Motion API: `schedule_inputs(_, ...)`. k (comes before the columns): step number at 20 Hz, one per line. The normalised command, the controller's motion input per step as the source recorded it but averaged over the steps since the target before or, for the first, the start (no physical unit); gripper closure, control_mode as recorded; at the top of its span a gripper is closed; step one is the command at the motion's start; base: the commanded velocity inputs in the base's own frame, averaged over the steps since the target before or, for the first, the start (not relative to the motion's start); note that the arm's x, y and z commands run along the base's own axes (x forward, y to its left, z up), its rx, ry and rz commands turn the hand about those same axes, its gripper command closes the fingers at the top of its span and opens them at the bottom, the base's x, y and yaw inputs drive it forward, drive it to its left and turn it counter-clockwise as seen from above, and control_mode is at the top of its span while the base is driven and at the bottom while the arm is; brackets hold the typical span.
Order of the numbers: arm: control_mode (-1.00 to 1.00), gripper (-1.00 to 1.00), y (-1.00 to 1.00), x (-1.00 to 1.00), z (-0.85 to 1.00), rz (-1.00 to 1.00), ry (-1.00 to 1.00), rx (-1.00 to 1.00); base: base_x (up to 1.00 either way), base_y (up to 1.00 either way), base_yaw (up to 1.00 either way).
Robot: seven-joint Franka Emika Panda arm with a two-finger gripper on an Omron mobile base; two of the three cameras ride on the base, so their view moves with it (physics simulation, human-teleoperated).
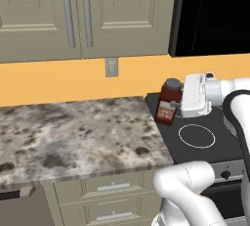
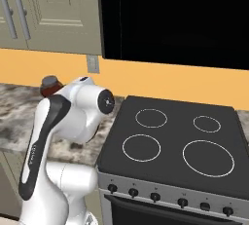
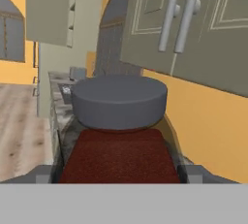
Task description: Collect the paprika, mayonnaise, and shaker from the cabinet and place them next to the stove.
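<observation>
Paprika (image 1: 168, 101): dark red bottle, dark cap uppermost, pale label outward, held up in the air, well forward of the back wall. Flanked by the fingers of the gripper (image 1: 179, 100), jaws closed on the bottle. Not yet at the set-down point beside the stove. Cabinet (image 1: 88, 14) above the counter, doors closed.
</observation>
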Motion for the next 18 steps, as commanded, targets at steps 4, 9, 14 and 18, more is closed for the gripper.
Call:
schedule_inputs(4, -1.00, 1.00, -0.20, 0.70, -0.72, 0.14, 0.02, 0.00, 0.00, 0.00, 0.00)
schedule_inputs(9, -1.00, 1.00, -0.17, 0.83, -0.58, 0.14, 0.00, 0.00, 0.00, 0.00, 0.00)
schedule_inputs(14, -1.00, 1.00, -0.17, 0.80, -0.30, 0.11, 0.00, 0.00, 0.00, 0.00, 0.00)
schedule_inputs(18, -1.00, 1.00, -0.01, 0.74, -0.35, 0.05, 0.04, -0.05, 0.00, 0.00, 0.00)
